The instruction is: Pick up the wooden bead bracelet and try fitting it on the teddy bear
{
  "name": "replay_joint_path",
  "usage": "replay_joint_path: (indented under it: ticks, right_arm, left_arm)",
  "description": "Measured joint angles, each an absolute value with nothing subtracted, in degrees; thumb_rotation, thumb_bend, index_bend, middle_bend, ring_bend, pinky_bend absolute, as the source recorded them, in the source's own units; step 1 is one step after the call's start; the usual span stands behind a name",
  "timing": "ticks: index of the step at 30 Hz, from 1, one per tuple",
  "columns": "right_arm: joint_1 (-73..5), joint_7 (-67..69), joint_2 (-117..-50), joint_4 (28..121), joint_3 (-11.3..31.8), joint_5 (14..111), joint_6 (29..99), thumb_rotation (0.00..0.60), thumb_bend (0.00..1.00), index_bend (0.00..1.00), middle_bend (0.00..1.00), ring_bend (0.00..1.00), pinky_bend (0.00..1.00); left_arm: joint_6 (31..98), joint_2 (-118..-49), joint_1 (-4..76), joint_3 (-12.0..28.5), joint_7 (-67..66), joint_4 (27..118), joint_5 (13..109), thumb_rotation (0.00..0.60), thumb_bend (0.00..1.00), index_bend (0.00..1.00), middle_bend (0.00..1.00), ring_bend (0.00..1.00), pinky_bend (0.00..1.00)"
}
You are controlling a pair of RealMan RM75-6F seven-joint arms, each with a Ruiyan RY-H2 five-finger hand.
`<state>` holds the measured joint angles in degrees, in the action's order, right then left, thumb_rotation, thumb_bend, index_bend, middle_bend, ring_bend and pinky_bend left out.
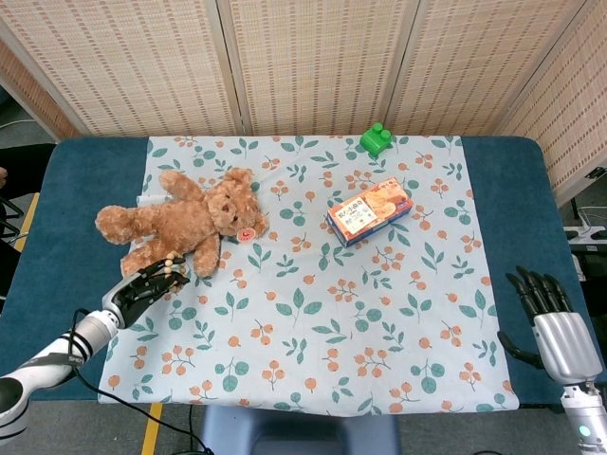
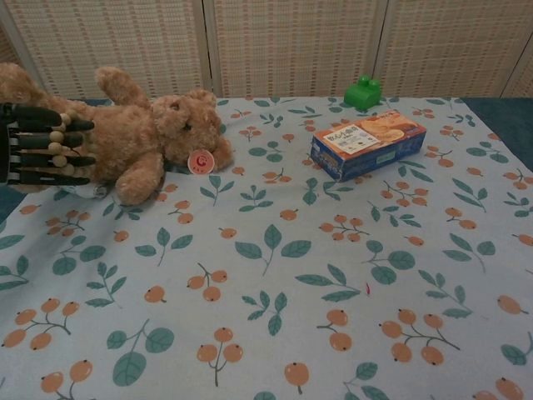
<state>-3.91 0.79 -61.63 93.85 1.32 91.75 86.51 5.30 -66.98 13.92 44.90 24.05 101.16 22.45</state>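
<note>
We see our left hand [image 2: 37, 143] holding the wooden bead bracelet [image 2: 57, 137] across its fingers beside the teddy bear [image 1: 185, 220], our right hand [image 1: 552, 313] open, empty, well apart

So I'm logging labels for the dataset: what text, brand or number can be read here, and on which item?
Snack box: printed characters on its top, too blurred to read.
Round red tag on the teddy bear: a mark, unreadable.
Green toy block: no text visible.
</note>
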Motion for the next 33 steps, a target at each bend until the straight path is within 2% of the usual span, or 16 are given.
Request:
replay_joint_path:
  ticks: [3, 5, 8, 12, 17, 22, 33]
  right_arm:
    - [-3.54, 3.14, -62.15, 92.86, 1.34, 94.65, 89.91, 0.544, 0.24, 0.0, 0.0, 0.0, 0.0]
    - [-3.05, 4.85, -62.57, 91.8, 1.29, 96.71, 92.94, 0.544, 0.24, 0.0, 0.0, 0.0, 0.0]
    - [-2.12, 6.88, -63.0, 90.16, 1.17, 98.57, 96.16, 0.543, 0.24, 0.0, 0.0, 0.0, 0.0]
    - [-2.01, 7.32, -62.86, 90.04, 1.02, 98.07, 95.26, 0.543, 0.24, 0.0, 0.0, 0.0, 0.0]
    - [-2.27, 6.95, -62.24, 90.75, 0.71, 97.32, 93.49, 0.543, 0.24, 0.0, 0.0, 0.0, 0.0]
    - [-2.17, 6.68, -62.09, 91.0, 0.61, 97.22, 93.41, 0.542, 0.24, 0.0, 0.0, 0.0, 0.0]
    - [-2.47, 5.94, -61.9, 91.47, 0.36, 96.83, 92.05, 0.543, 0.24, 0.0, 0.0, 0.0, 0.0]
  left_arm:
    - [4.8, -68.66, 12.45, 45.1, 23.02, 101.13, 27.61, 0.506, 0.41, 0.24, 0.41, 0.2, 0.09]
    - [4.61, -70.18, 11.6, 45.1, 22.96, 101.11, 30.13, 0.472, 0.4, 0.24, 0.41, 0.2, 0.09]
    - [4.32, -71.43, 11.18, 44.91, 24.02, 100.83, 31.71, 0.468, 0.4, 0.26, 0.42, 0.2, 0.09]
    - [4.42, -72.1, 11.53, 44.16, 25.99, 100.17, 32.78, 0.42, 0.4, 0.36, 0.47, 0.21, 0.09]
    - [7.03, -72.07, 12.69, 42.27, 28.01, 100.04, 33.35, 0.421, 0.4, 0.44, 0.57, 0.26, 0.09]
    - [8.98, -71.37, 14.31, 40.26, 30.3, 100.22, 33.93, 0.527, 0.4, 0.47, 0.61, 0.28, 0.09]
    - [10.7, -70.29, 16.56, 38.11, 34.71, 100.01, 34.78, 0.54, 0.4, 0.54, 0.68, 0.3, 0.09]
